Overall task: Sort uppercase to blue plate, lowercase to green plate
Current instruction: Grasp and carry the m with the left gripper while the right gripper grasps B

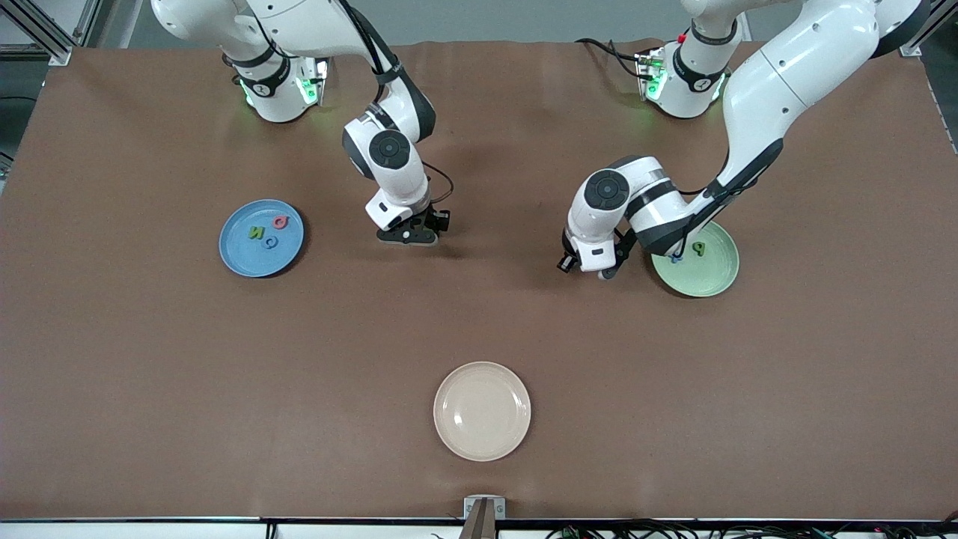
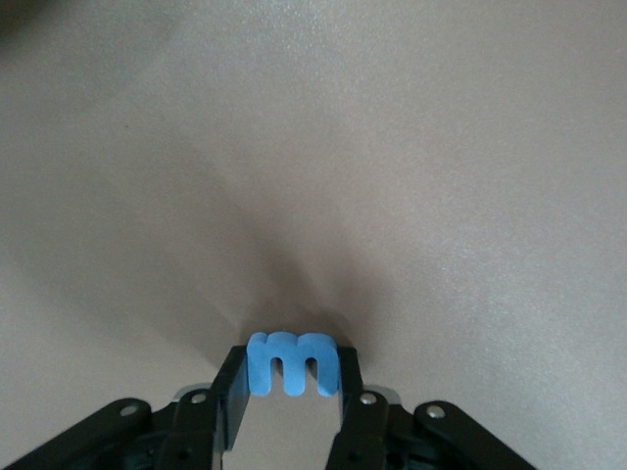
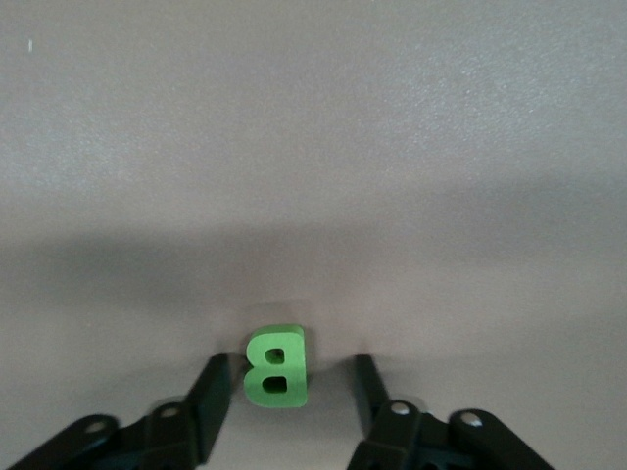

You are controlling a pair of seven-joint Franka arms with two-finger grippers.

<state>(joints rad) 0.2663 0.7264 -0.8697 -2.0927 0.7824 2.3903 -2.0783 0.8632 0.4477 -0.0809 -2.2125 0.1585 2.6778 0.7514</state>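
looking from the front, i see my left gripper [image 1: 608,271] low beside the green plate [image 1: 707,275], my right gripper [image 1: 409,236] mid-table. left wrist: fingers [image 2: 231,390] touch blue m [image 2: 292,363] both sides. right wrist: fingers [image 3: 209,392] apart around green b [image 3: 276,365].

Everything else is being kept farther from the front camera than the third plate [image 1: 482,411]. The uppercase plate [image 1: 239,258], with three capitals [image 1: 257,232] on it, is lying toward the right arm's end. The lowercase plate [image 1: 707,278], with two letters [image 1: 698,248] on it, is lying toward the left arm's end. Between them, the B [image 3: 276,366] is being straddled by the right gripper [image 1: 408,238]. The m [image 2: 294,364] is being pinched by the left gripper [image 1: 606,271] just beside the lowercase plate.
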